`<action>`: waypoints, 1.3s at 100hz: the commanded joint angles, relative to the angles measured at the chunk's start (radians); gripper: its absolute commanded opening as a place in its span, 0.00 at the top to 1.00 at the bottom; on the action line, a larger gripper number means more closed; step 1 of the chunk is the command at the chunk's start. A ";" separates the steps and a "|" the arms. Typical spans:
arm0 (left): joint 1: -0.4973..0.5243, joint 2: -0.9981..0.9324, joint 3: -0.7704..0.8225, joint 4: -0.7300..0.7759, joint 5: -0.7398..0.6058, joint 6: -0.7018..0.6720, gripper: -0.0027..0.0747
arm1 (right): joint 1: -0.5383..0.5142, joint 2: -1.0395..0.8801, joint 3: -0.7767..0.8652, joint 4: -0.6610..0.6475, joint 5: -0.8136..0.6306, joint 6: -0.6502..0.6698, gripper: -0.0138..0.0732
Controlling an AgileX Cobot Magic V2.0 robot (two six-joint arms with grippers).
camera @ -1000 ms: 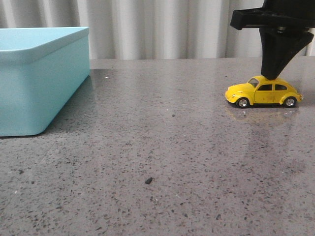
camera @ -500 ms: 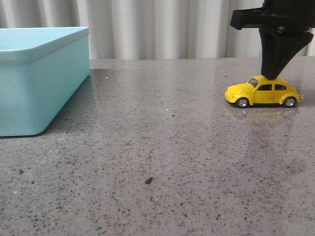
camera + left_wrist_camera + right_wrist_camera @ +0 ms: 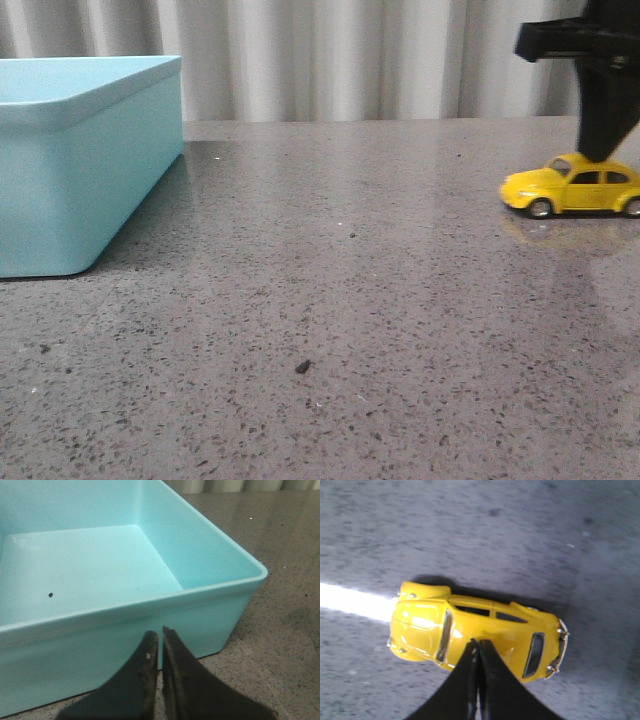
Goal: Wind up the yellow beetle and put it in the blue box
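On the yellow beetle (image 3: 572, 189) presses the closed right gripper (image 3: 478, 647).

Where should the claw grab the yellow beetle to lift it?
Grip the yellow beetle across its two long flanks at the cabin, coming straight down from above. It stands on its wheels, and the door panels are flatter than the rounded roof and hood.

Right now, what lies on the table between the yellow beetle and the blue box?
Front view: only bare speckled table separates the yellow beetle from the blue box. One small dark crumb lies nearer the camera, off that line.
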 commanded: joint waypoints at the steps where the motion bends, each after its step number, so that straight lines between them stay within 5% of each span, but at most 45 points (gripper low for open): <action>1: -0.009 0.013 -0.027 -0.008 -0.070 -0.004 0.99 | -0.053 -0.007 0.012 -0.087 0.043 0.009 0.89; 47: -0.009 0.013 -0.027 -0.008 -0.068 -0.004 0.99 | -0.119 -0.083 0.010 -0.096 -0.023 0.015 0.89; 92: -0.009 0.013 -0.027 -0.008 -0.068 -0.004 0.99 | -0.116 -0.509 0.025 0.011 -0.133 0.000 0.89; 130: -0.009 0.013 -0.029 -0.015 -0.112 -0.004 0.99 | 0.038 -0.794 0.160 0.011 -0.190 -0.048 0.89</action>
